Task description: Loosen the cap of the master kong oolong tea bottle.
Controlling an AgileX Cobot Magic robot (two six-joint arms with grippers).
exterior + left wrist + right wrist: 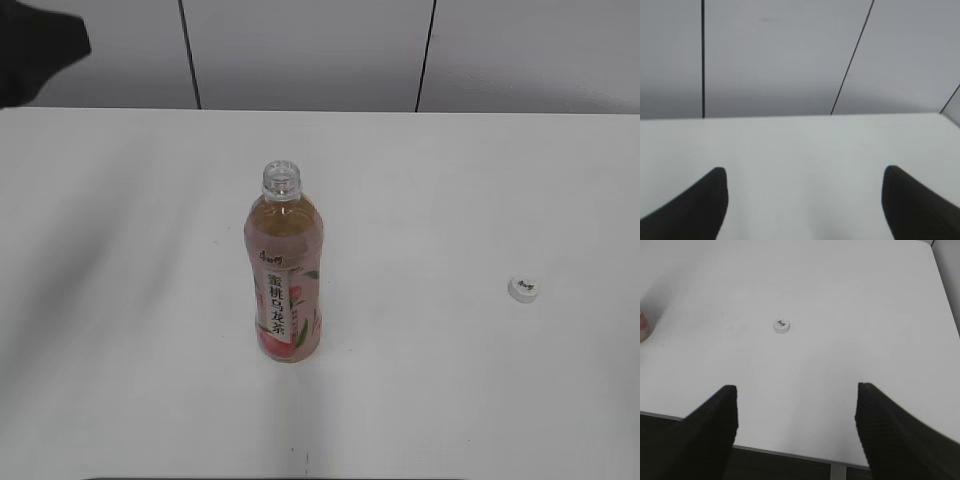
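From outside we see the tall clear peach-labelled tea bottle upright, uncapped; the small white ribbed cap lies ahead of our gaping, empty right hand. Our left hand, likewise spread, faces bare white worktop.

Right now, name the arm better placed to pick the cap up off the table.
Right, probably: the cap lies ahead of the open right gripper, right of the bottle. The left gripper faces only bare table.

1. The tall clear plastic bottle holds pale amber tea; its label is pink with peach artwork and a white strip of black Chinese characters.
2. Right of the bottle, the small round white plastic cap bears a dark mark on top.
3. The flat table is plain white.
4. Behind the bottle, the pale grey wall has thin dark seams.
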